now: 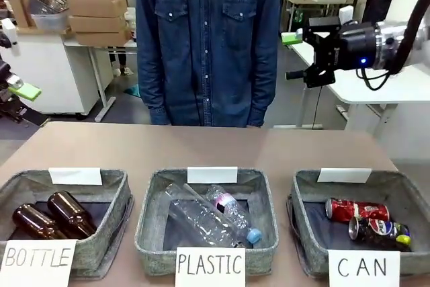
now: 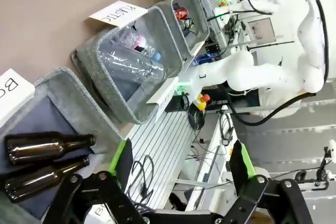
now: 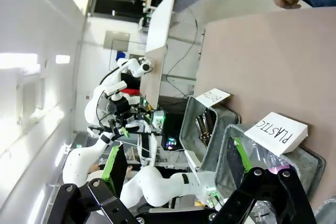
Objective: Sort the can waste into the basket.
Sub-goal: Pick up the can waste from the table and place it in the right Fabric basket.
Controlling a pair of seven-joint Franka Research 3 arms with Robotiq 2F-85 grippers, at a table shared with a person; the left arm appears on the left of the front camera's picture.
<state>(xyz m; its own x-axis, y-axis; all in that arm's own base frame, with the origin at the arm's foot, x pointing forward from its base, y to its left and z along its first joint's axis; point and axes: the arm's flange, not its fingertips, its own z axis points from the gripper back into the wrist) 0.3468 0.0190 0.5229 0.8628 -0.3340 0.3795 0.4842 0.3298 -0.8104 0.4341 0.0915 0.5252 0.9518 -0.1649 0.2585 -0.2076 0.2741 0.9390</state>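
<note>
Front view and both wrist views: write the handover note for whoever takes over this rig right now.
Left gripper: open, empty, off the table's left edge.
Right gripper: open, empty, raised at the far right beside the person.
Red can and dark can both lie in the CAN basket.
Brown bottles sit in the BOTTLE basket, clear bottles in the PLASTIC basket.
Done: cans sorted. Left: nothing visible on the table to sort.

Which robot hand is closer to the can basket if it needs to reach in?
Right, probably. The right hand hangs open above the table's right side, same side as the CAN basket; the left hand sits far left.
</note>
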